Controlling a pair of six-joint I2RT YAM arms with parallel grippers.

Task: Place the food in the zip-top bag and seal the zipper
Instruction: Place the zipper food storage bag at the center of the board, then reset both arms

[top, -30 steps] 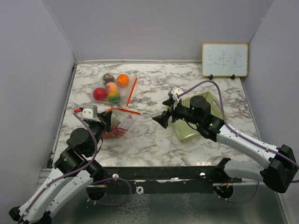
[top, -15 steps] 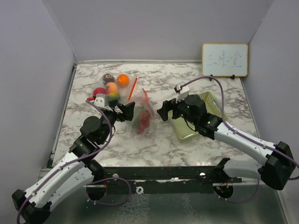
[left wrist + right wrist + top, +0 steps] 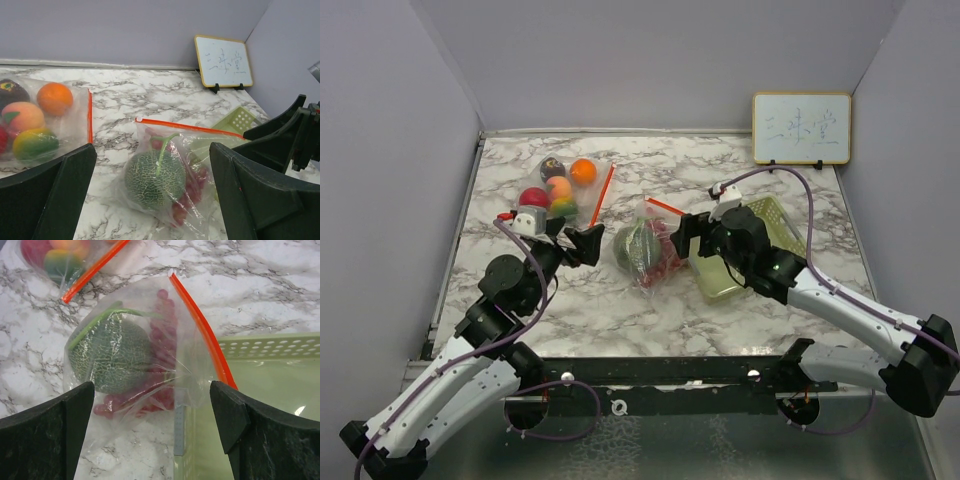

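Both gape wide, empty. The zip-top bag [image 3: 652,252] with melon [image 3: 632,245] and grapes [image 3: 666,268] lies on the bench [image 3: 620,310] between them, at three o'clock of the left jaws, nine of the right jaws.

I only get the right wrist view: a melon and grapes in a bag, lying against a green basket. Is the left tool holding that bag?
Observer: No. From above, the left tool hangs open just left of the bag, not touching it as far as I can tell.
Operator: What is in the second bag at my top edge?
Observer: Besides what you see, an orange, a dark purple fruit and a red apple.
Operator: Anything beyond the basket?
Observer: A small whiteboard stands at the far right, against the back wall.
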